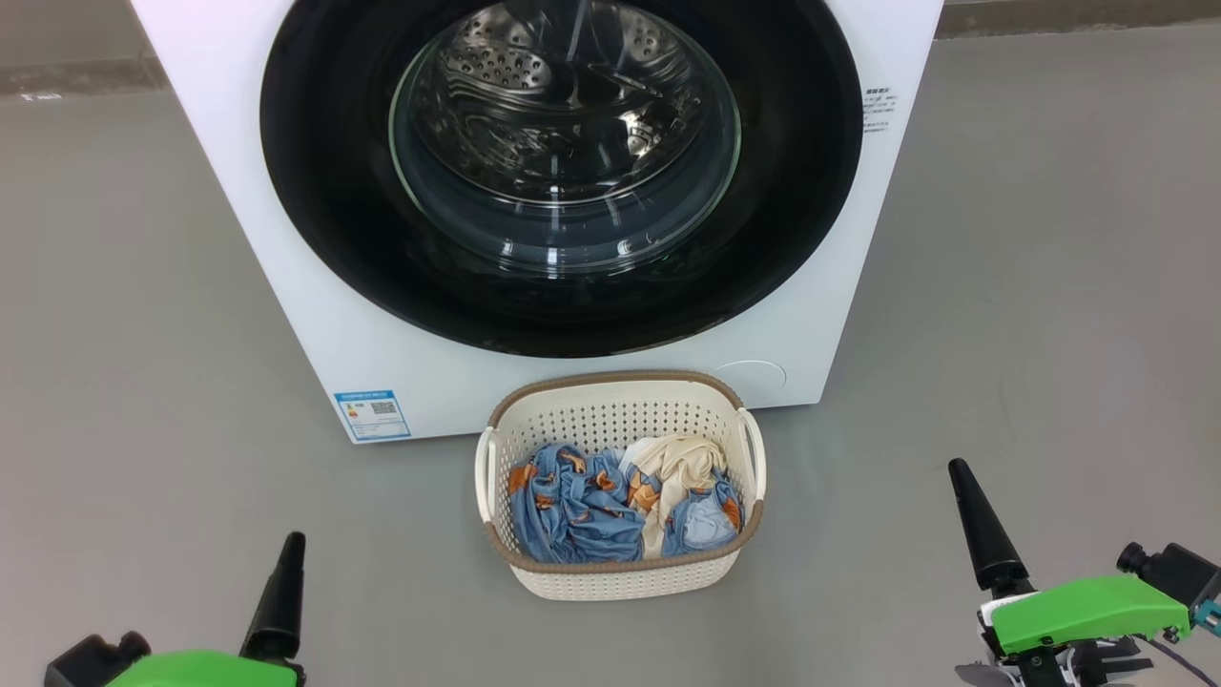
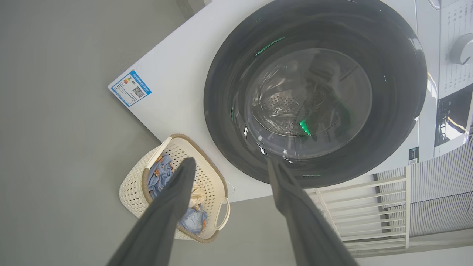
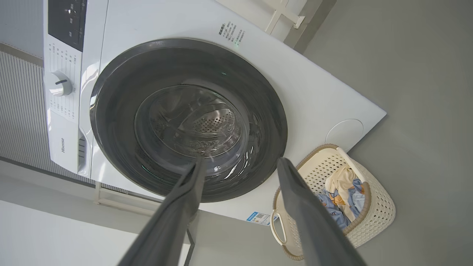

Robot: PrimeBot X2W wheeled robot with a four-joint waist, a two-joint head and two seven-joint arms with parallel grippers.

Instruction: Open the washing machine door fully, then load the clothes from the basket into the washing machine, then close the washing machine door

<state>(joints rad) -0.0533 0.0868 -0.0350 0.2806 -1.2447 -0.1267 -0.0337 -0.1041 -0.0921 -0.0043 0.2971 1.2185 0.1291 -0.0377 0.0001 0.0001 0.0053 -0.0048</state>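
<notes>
You were at step 1: washing machine door [image 1: 563,172] was shut, clothes [image 1: 572,506] in the basket [image 1: 610,380] on the floor [image 1: 143,382] just in front, left tool [image 2: 231,162] & right tool [image 3: 241,160] wide, empty; next prob. needed pulling its rim.

The head view's top edge cuts off the upper part of the washing machine [image 1: 429,382] and of its door [image 1: 305,191]. The print on the blue label [image 1: 372,414] is too small to read. The clothes [image 1: 572,506] hide the bottom of the basket [image 1: 610,415]. In the left wrist view, the left pincer [image 2: 230,161] covers part of the basket and clothes.
</notes>
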